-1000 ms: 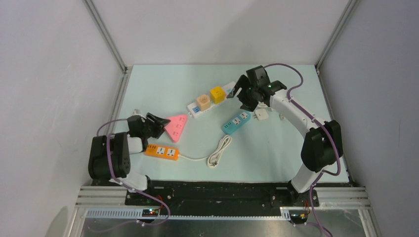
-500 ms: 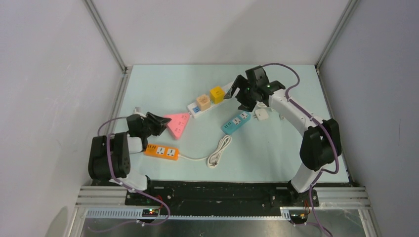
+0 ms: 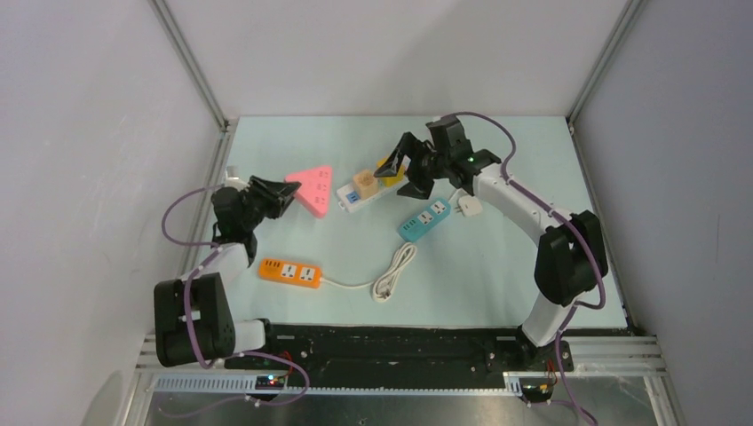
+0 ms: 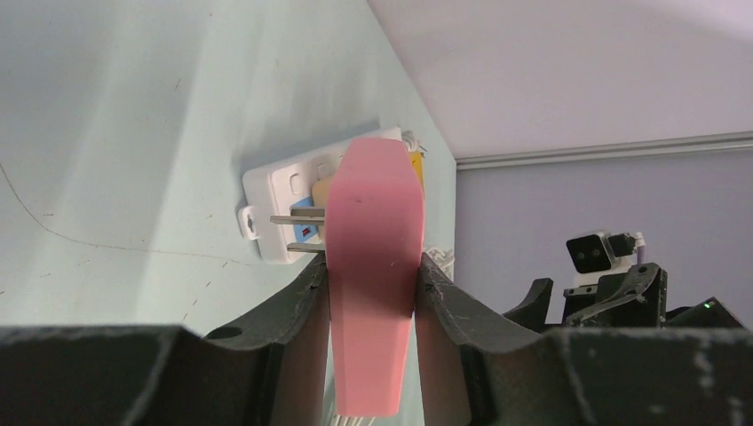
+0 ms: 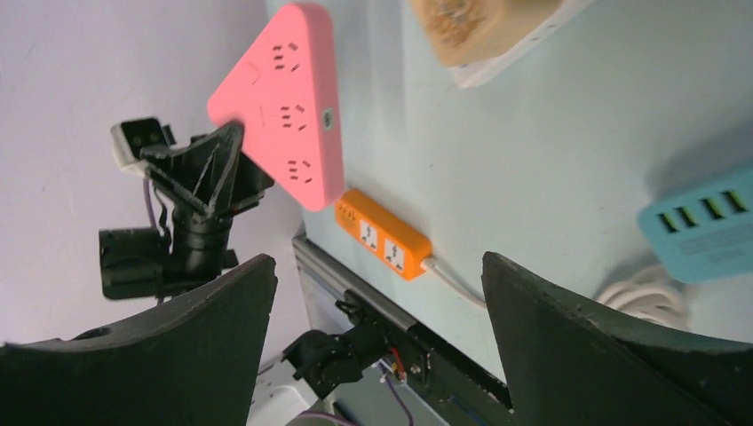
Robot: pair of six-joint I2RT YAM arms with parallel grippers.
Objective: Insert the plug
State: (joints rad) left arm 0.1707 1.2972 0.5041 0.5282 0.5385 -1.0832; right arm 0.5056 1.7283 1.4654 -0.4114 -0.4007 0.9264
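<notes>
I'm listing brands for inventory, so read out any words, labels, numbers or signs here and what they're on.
No text can be read.
Pink adapter: a small round mark beside its sockets, too small to read.
Orange power strip, white power strip: no legible print.

Table lies open behind white strip; cable coil crowds middle.

Adapter corner hidden in left hand

Pale table: white strip at the right gripper's tips, blue strip beside its wrist, orange strip and cord well apart.
</notes>
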